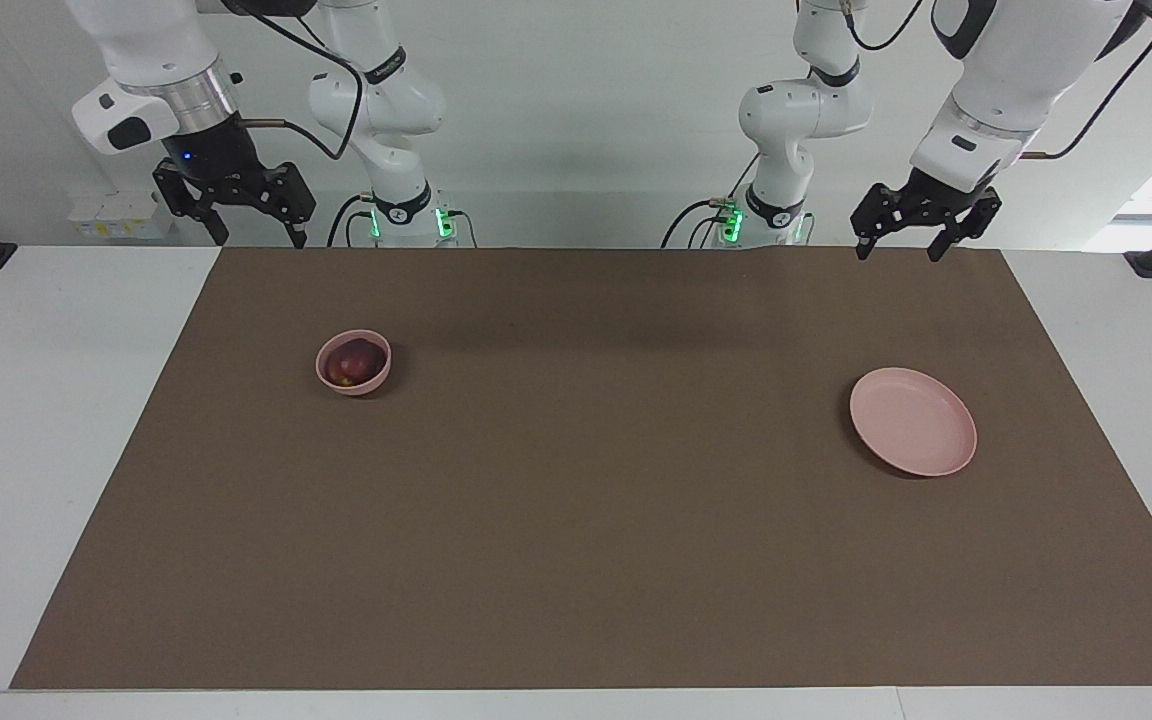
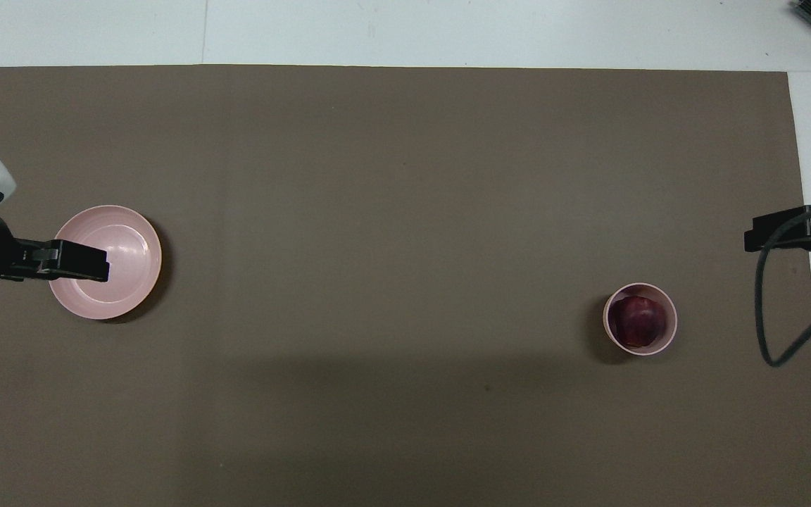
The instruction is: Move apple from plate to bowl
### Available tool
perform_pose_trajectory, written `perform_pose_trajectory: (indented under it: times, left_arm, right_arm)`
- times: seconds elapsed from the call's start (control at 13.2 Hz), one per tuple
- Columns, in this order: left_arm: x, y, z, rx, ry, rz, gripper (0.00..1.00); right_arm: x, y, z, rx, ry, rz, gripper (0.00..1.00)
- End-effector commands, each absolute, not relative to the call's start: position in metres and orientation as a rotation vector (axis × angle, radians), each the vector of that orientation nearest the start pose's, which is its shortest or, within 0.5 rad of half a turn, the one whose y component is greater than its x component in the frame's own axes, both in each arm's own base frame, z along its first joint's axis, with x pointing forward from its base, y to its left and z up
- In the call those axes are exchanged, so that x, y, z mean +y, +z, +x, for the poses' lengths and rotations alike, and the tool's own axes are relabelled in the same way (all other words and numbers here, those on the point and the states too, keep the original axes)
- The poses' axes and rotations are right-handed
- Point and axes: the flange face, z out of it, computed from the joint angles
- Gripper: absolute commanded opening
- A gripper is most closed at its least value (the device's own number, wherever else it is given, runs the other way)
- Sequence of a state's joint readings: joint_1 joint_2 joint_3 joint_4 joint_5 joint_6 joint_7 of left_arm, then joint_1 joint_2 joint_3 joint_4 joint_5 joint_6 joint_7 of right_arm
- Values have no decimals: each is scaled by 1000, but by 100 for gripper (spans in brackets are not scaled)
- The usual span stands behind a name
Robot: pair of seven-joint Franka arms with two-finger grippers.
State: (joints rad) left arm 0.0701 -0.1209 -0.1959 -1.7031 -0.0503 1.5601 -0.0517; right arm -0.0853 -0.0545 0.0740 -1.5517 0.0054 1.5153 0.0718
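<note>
- Facing view, mid-left: apple [image 1: 352,362] already sits in bowl [image 1: 353,362]; plate [image 1: 912,421] bare
- Right hand [image 1: 239,218] and left hand [image 1: 914,231], both wide and empty, should just hold clear above the bench edge

The left arm, a white jointed robot arm, bends down from above, and its black two-finger left gripper [image 1: 896,250] points downward with the fingers apart and nothing between them. The right arm, also white with a silver wrist ring, hangs its black right gripper [image 1: 254,238] high in the air, fingers spread wide and empty. Both grippers are raised at the robots' own end of the table.
</note>
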Motion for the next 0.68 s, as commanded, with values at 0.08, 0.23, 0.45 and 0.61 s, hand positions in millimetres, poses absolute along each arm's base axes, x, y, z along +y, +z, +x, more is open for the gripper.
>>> perform_pose_trajectory:
  times: [0.08, 0.23, 0.45, 0.61]
  left_arm:
    - [-76, 630, 504, 128, 47, -3152, 100]
    - [-76, 630, 504, 128, 42, -3153, 100]
    - [-69, 633, 503, 100, 42, -3154, 100]
    - [-59, 636, 507, 81, 19, -3155, 100]
  right_arm:
    - [-6, 660, 536, 136, -43, -3133, 100]
    - [-6, 661, 537, 136, -45, -3133, 100]
    - [-7, 661, 537, 139, -48, -3133, 100]
    - [-6, 661, 537, 141, -48, -3131, 100]
